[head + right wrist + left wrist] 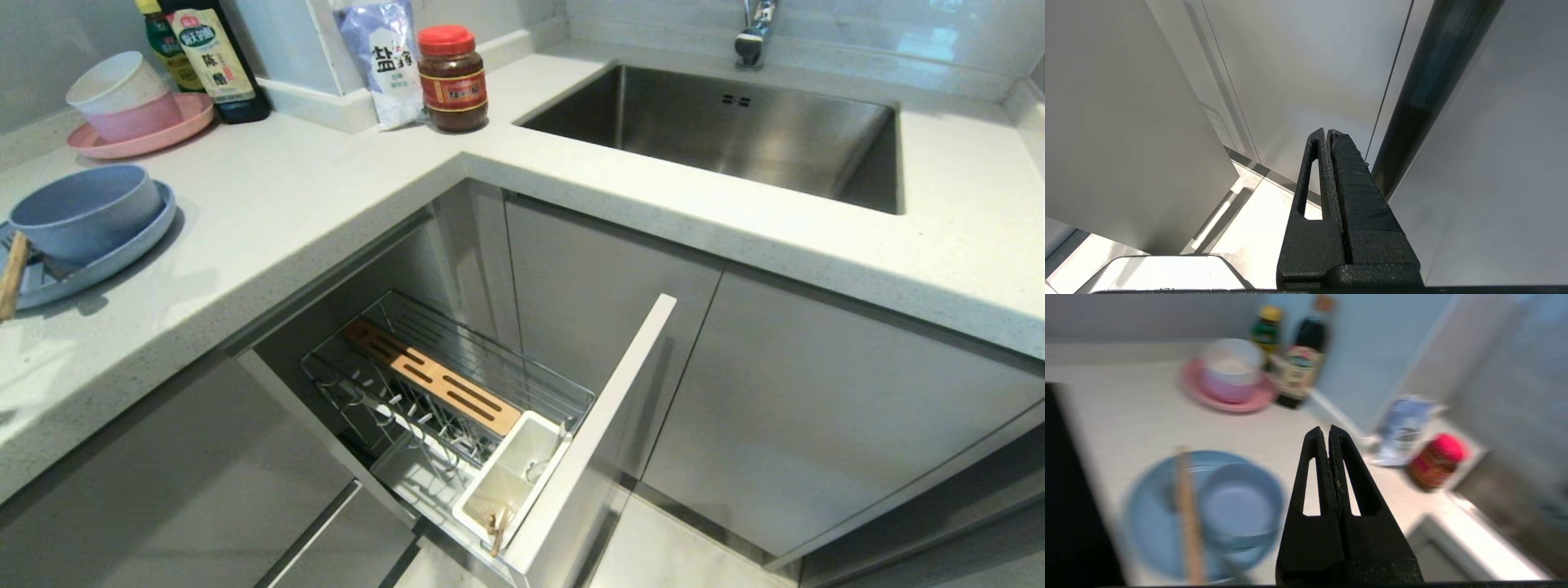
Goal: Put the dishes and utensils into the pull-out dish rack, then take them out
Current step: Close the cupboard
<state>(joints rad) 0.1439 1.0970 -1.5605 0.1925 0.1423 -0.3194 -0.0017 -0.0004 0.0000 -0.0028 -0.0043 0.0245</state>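
Standing pulled out and almost bare, the pull-out dish rack [457, 392] holds only something wooden in its white caddy [510, 478]. On the counter [269, 204] wait plate [98, 261], bowl [82, 208] and chopsticks [12, 273]; the fork is unclear. The left gripper [1329, 435] hangs above them, jaws pressed together, empty. The right gripper [1327, 136] is likewise closed by the cabinets.

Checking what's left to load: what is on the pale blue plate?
On the pale blue plate sit the small blue bowl and wooden chopsticks. A fork isn't clearly visible; the bowl covers part of the plate.
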